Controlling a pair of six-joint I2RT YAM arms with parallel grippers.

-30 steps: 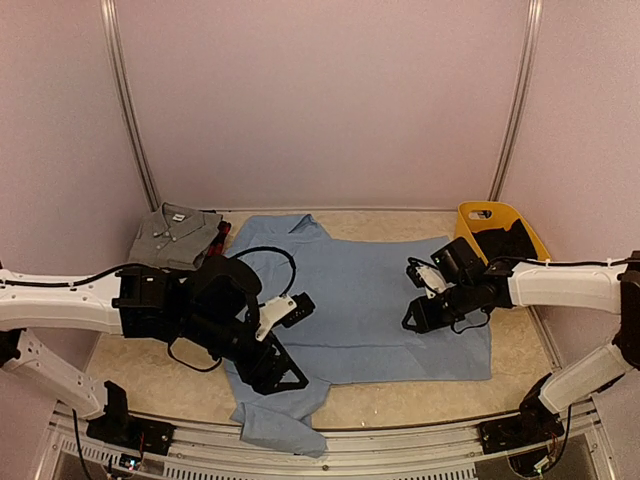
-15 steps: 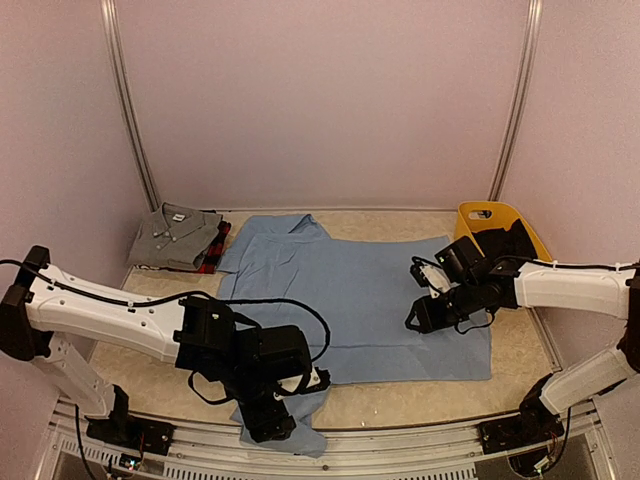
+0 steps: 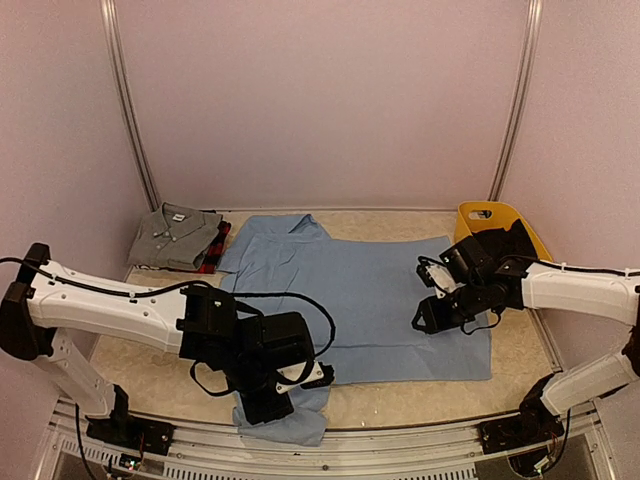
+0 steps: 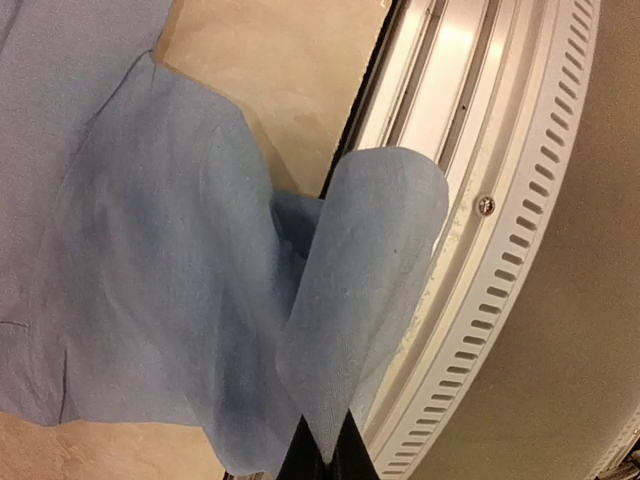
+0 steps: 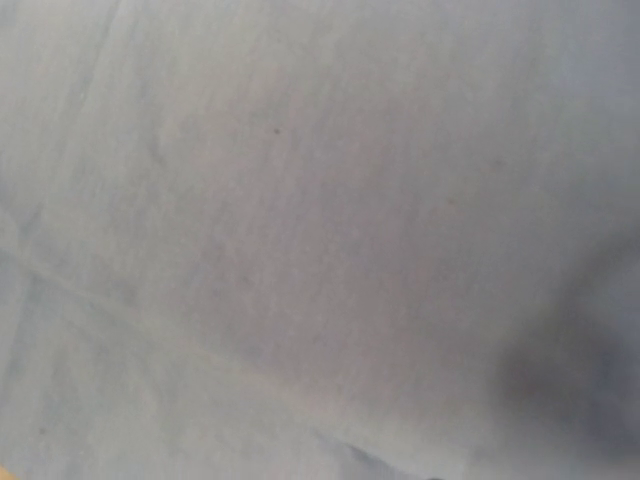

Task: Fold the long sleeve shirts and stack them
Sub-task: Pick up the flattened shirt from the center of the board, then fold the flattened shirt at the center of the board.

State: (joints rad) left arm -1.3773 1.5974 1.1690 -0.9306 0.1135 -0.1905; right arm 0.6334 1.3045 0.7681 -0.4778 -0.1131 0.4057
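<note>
3 shirts, 1 basket, 2 arms. The blue shirt (image 3: 370, 295) is the big one. It's spread flat across the middle of the surface (image 3: 140, 370), collar at its far left end. One sleeve (image 4: 370, 270) trails off its near left corner twd the metal rail (image 4: 470, 150).

The grey shirt (image 3: 175, 235) is folded, collar and white neck label up. It lies just past the blue shirt's far left corner, touching or nearly so. It sits on top of the plaid shirt (image 3: 217, 242), of which only a red-and-black edge peeks out on the side facing the blue shirt. So 2 shirts are stacked and 1 is not folded. A yellow basket (image 3: 497, 222) sits at the blue shirt's far right corner, partly behind the right arm.

The left pincer (image 4: 322, 442) is down at the blue shirt's near left corner. In the wrist view its fingers are pressed together on the sleeve cloth, w/ a pinched fold of blue standing up from btwn them. The sleeve end is curled over the rail.

The right pincer (image 3: 425, 320) is over the blue shirt's right half, low to the cloth. Its wrist view is nothing but blurred blue fabric and no fingers are seen. Apart or together, can't tell, nor whether it touches the shirt.
</note>
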